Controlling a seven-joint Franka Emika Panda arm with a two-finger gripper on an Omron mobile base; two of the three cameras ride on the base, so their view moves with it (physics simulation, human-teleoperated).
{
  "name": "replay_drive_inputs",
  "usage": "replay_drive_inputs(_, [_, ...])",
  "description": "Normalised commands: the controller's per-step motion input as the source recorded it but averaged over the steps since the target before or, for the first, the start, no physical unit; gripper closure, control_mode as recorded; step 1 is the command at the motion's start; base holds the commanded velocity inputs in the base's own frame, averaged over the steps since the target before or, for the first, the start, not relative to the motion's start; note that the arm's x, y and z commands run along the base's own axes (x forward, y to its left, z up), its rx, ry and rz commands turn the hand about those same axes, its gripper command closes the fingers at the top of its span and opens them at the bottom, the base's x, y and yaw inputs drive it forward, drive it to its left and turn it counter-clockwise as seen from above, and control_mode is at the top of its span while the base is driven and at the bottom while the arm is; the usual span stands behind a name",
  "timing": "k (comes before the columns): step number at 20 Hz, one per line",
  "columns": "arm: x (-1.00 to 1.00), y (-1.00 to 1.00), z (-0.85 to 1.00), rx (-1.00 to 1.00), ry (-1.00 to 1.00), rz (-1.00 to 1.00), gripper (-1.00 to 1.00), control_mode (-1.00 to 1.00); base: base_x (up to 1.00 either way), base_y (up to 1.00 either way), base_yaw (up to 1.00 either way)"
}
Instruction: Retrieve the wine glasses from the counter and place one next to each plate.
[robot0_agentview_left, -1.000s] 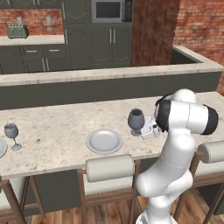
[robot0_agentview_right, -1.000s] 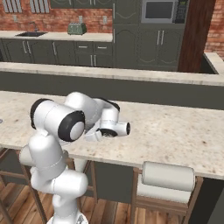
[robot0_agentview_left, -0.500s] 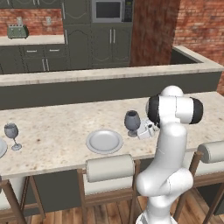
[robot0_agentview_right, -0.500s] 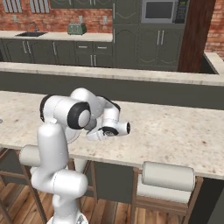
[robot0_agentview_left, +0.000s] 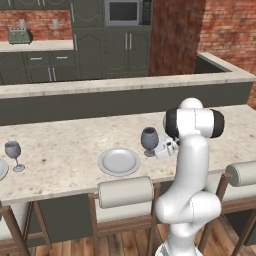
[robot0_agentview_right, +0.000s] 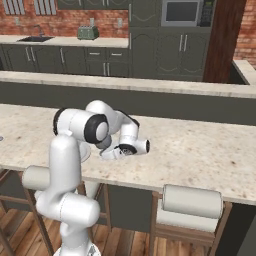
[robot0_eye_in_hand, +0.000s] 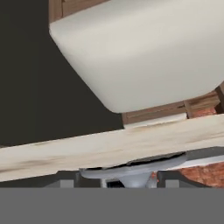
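Note:
A squat dark wine glass (robot0_agentview_left: 148, 136) stands upright just right of a pale grey plate (robot0_agentview_left: 119, 161) on the bar top. My gripper (robot0_agentview_left: 155, 146) reaches it from the right, jaws closed around it low down. In the hand view the glass's round foot (robot0_eye_in_hand: 131, 174) lies between the fingertips (robot0_eye_in_hand: 65, 179), against the bar top's edge. A slimmer wine glass (robot0_agentview_left: 13, 152) stands at the far left beside another plate (robot0_agentview_left: 1, 168). The counter (robot0_agentview_left: 35, 46) runs along the back wall. In the right base view my arm covers most of the plate (robot0_agentview_right: 83, 151).
Cushioned stools stand under the bar's near edge (robot0_agentview_left: 125, 192) (robot0_agentview_left: 247, 172) (robot0_agentview_right: 192, 200). A raised ledge (robot0_agentview_left: 125, 85) runs behind the bar top. A toaster (robot0_agentview_left: 20, 36) sits on the back counter. The bar top's right half lies bare (robot0_agentview_right: 200, 150).
The dark glass has shifted a little left and lower, closer to the plate, with the gripper. The arm's upper links have swung more upright.

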Motion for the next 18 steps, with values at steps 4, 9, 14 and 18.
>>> replay_drive_inputs(4, [0.27,0.01,-0.41,0.00,0.01,0.00,1.00,-1.00,0.00,0.00,0.00])
replay_drive_inputs(9, [0.07,0.04,-0.48,0.00,0.03,0.00,-1.00,-1.00,0.00,0.00,0.00])
replay_drive_inputs(14, [-0.10,-0.22,-0.36,0.00,0.04,0.00,-1.00,-1.00,0.00,0.00,0.00])
replay_drive_inputs(18, [-0.07,-0.31,-0.38,0.00,0.11,0.09,-1.00,-1.00,0.00,0.00,0.00])
